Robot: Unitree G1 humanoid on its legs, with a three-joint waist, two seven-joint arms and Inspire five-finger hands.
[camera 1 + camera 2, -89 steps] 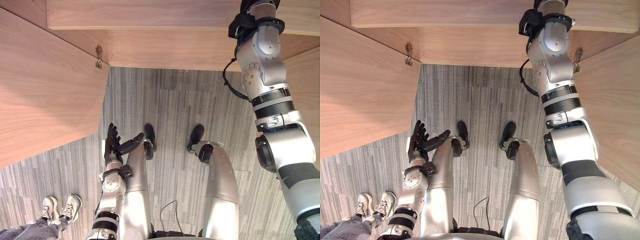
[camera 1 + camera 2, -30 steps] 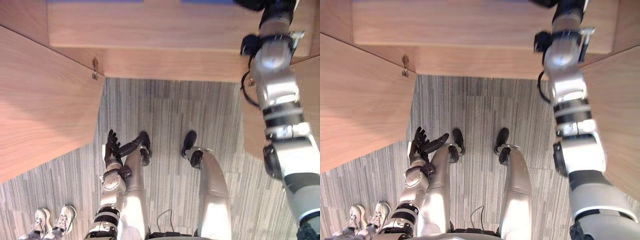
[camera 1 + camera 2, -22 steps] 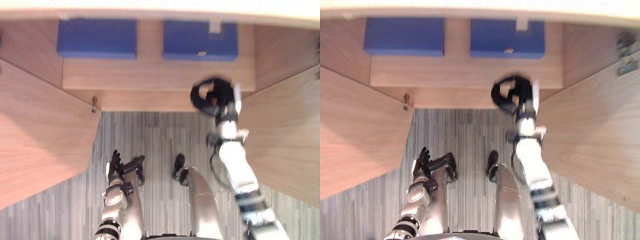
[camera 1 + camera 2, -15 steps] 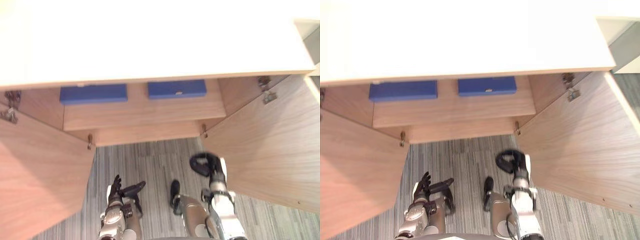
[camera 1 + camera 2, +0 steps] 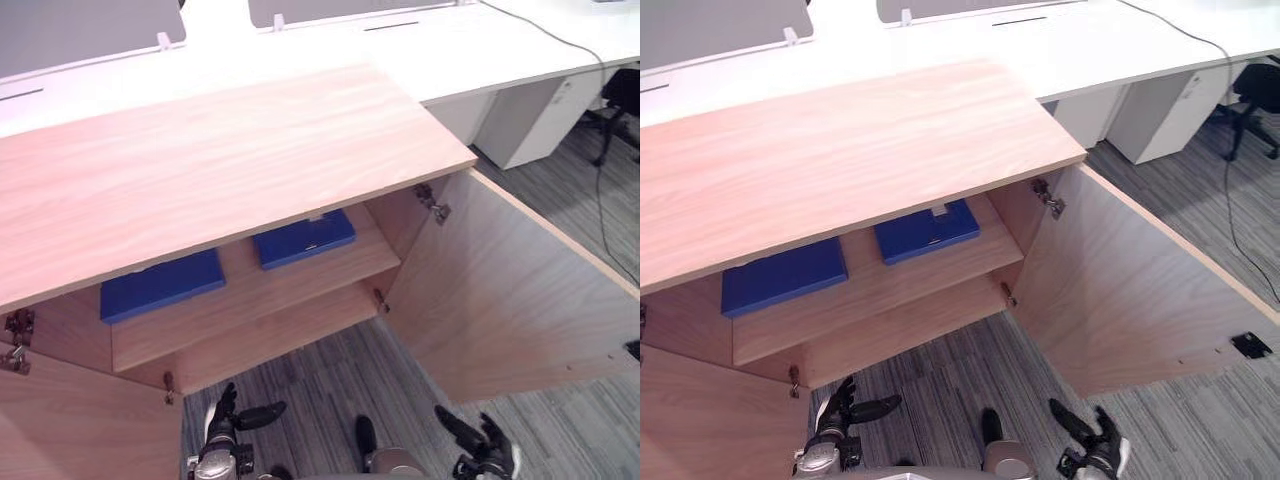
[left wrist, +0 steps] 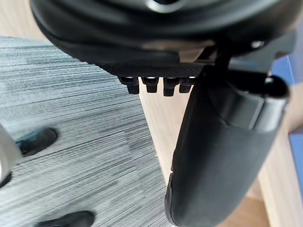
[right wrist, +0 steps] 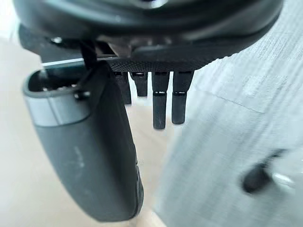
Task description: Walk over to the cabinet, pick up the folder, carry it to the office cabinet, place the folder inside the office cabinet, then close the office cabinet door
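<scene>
Right hand [image 5: 1100,444] lowered, open cabinet [image 5: 220,170], grey carpet [image 5: 330,378], white desks [image 5: 480,45]

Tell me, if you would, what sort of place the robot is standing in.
Probably an office: a wooden cabinet with both doors open and blue folders on its shelf, long white desks behind it, and grey carpet underfoot.

cabinet top [image 5: 220,160] hides the backs of both blue folders [image 5: 160,283].
</scene>
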